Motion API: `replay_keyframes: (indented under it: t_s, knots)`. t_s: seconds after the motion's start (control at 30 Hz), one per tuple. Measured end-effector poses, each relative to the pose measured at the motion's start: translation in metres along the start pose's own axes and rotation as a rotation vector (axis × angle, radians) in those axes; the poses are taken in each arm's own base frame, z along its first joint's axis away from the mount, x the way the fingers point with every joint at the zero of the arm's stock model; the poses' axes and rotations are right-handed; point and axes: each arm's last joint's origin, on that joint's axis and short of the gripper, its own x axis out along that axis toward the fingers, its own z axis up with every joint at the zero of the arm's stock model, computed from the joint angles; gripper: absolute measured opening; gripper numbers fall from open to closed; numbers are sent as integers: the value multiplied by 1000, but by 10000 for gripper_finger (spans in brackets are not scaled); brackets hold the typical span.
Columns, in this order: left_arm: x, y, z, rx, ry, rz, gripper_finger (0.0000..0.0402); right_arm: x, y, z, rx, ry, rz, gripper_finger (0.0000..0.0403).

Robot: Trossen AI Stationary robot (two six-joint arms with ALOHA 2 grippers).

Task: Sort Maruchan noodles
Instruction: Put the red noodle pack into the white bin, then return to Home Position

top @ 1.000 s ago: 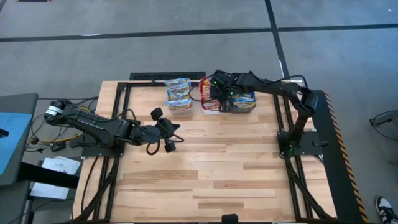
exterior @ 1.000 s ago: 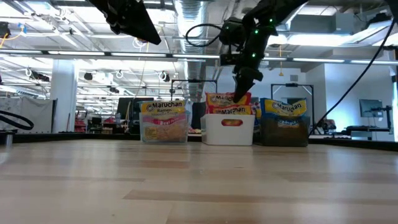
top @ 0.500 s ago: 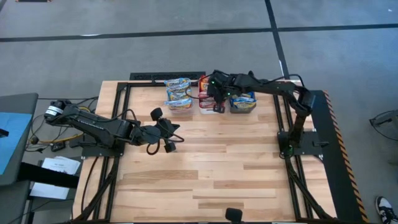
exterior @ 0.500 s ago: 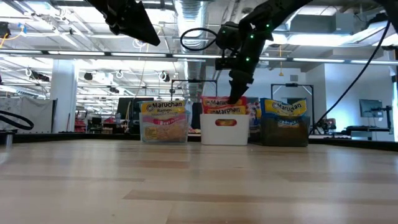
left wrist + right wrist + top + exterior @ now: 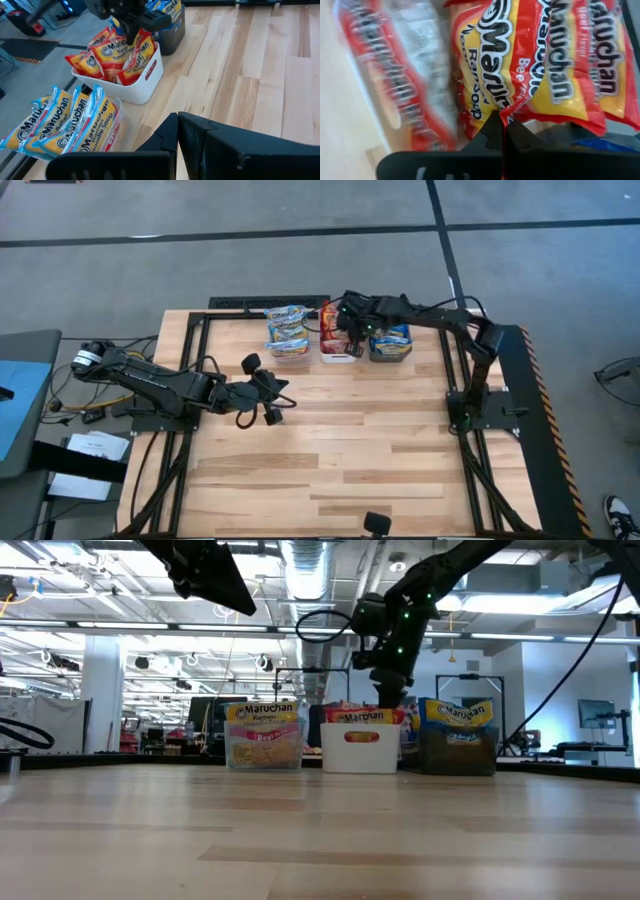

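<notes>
At the desk's twelve o'clock edge, the right end effector [image 5: 131,26], fingers pressed together on a red-and-yellow plastic Maruchan packet [image 5: 134,56], sits low in the white plastic bin [image 5: 145,82], apparently seating it with its colour-mates, while the left end effector [image 5: 268,392], closed, waits at nine o'clock.

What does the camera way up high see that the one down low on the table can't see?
Only the high view shows both arms' bases and the grey floor.

Only the low view shows the room's ceiling lights behind the table, and the "Maruchan" words on the packets' fronts.

Both show the three bins in a row: clear bin, white bin and dark bin, holding the noodle packets, with the right gripper down at the white bin.
</notes>
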Motion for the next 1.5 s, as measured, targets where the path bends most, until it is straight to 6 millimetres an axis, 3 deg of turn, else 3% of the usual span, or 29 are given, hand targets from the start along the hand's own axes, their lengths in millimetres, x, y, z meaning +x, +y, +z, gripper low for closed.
replay_keyframes:
  t_s: [0.4,0.63,0.93,1.2,1.5]
  knots:
    - [0,0,-1,4,5,1,0,-5,25,9,-245,-35,-42,6]
    - [1,-1,-1,7,12,-4,0,-5,26,12,-228,-64,-41,24]
    - [1,-1,-2,12,19,-7,0,-6,25,12,-205,-59,-46,108]
    - [0,1,-1,-8,17,-23,0,-19,24,9,-142,-20,-34,156]
    - [-3,23,0,-59,82,-141,0,-46,24,12,-58,48,47,163]
